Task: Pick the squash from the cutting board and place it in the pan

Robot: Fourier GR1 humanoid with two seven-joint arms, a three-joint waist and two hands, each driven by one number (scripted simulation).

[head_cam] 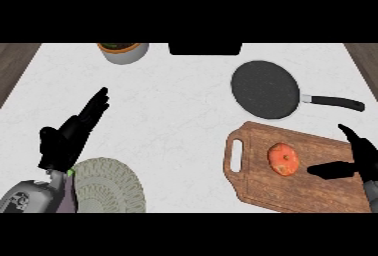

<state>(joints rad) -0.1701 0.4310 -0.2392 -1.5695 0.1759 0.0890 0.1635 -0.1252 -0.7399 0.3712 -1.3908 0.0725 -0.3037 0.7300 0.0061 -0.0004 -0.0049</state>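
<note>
An orange squash lies on the brown wooden cutting board at the lower right. Beyond the board sits a black pan, its handle pointing right. My right hand is at the right edge over the board, open, with the thumb pointing left toward the squash and a small gap between them. My left hand rests open at the left, fingers straight and pointing up the counter, far from the squash.
A pale ribbed plate lies at the lower left beside my left forearm. A white pot with a plant stands at the back left. A black object sits at the back edge. The counter is white marble.
</note>
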